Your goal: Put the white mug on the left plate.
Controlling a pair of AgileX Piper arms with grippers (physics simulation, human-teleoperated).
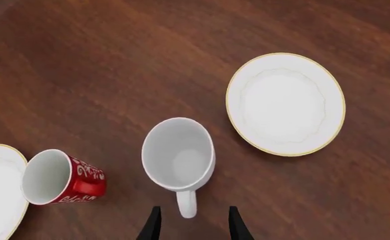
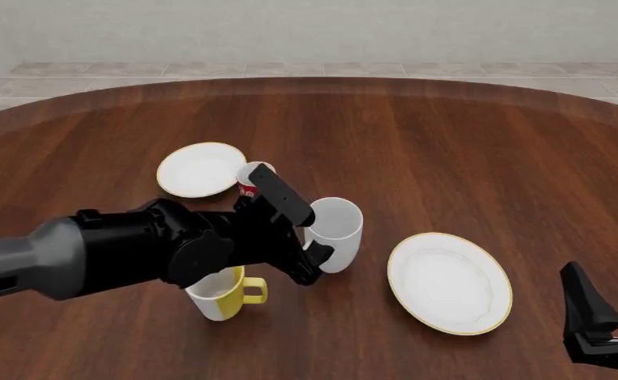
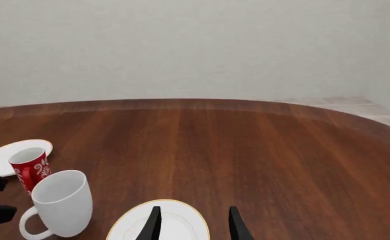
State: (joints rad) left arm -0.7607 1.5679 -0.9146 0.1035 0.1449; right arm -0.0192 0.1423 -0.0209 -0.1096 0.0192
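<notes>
**Left gripper at the white mug's handle**

Table (image 2: 478, 142): dark wood. Left plate (image 2: 199, 169): beyond the left gripper (image 1: 193, 225), past the red mug (image 2: 249, 177). White mug (image 2: 334, 233): upright, mouth up, just ahead of the spread fingers (image 1: 152, 226); its handle (image 1: 187, 202) points back between them, untouched.

1. Light is even, soft and fairly bright in all three views; no single source shows.
2. Shadows are faint: only a soft dark patch lies on the table (image 2: 478, 150) beside the white mug (image 2: 337, 229).
3. The wood carries a mild broad sheen, without hard glare.
4. Renders are sharp throughout, with no blur or visible edge distortion.
5. The white plates look slightly washed out.
</notes>
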